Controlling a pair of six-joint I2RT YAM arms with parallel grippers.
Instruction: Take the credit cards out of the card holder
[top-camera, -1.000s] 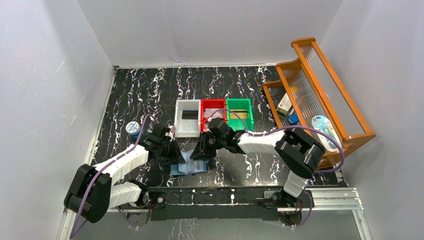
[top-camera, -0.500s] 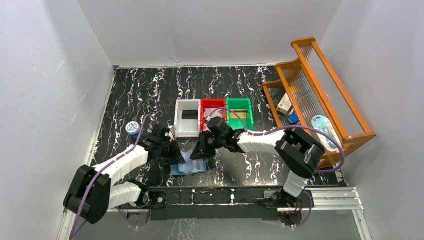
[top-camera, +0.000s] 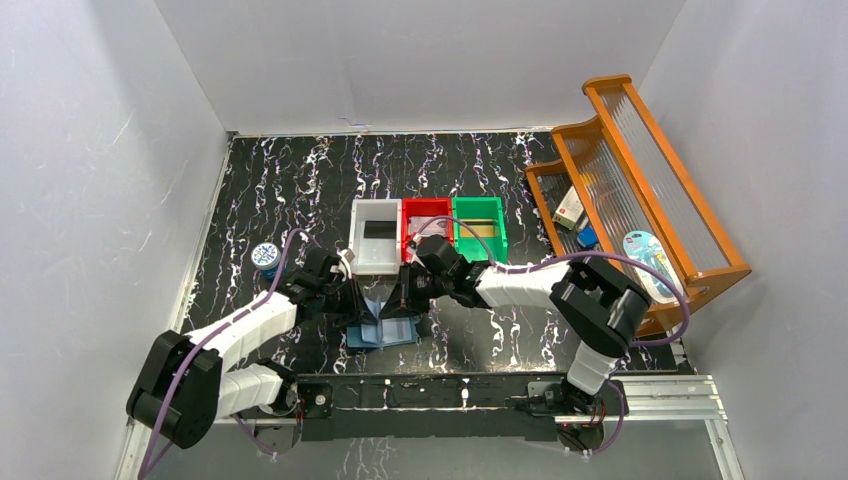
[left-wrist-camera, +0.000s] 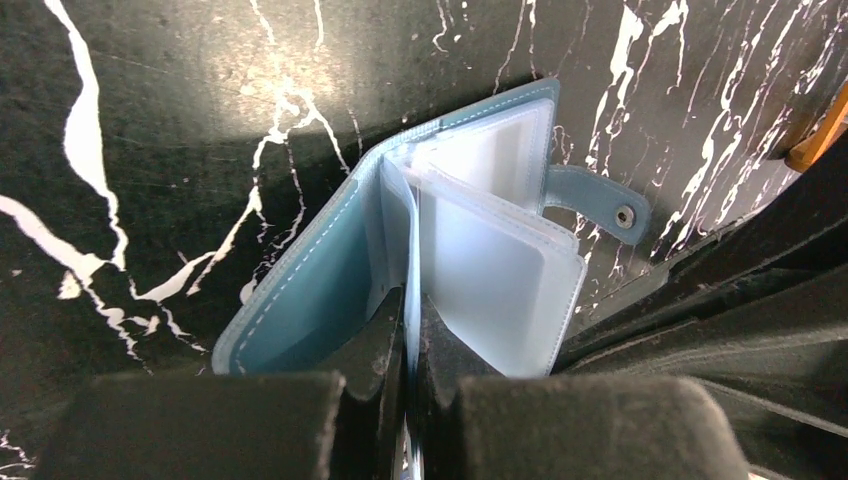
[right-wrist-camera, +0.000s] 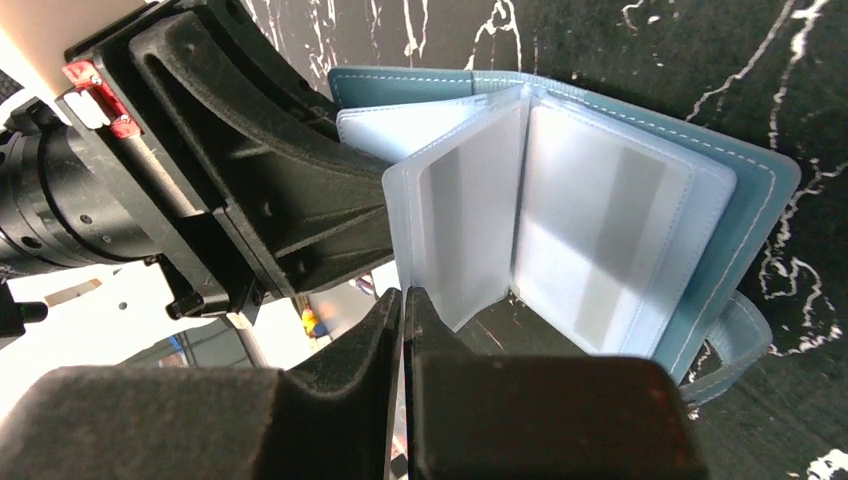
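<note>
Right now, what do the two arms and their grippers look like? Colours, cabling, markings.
The arms match. The left arm and right arm have white link covers between bulky black joint housings. A thin purple cable loops along each. The left gripper and right gripper are matte black with tapering two-finger bodies. A small red tab shows on the left one. No lettering is legible.

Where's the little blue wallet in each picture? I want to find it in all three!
Top external: the card holder lies open at lower centre, just in front of the white bin.
Left wrist: it fills the middle, with its pockets fanned open.
Right wrist: it fills the right half.
Shared landmark: the black, white-veined table lies under it in every view.
</note>
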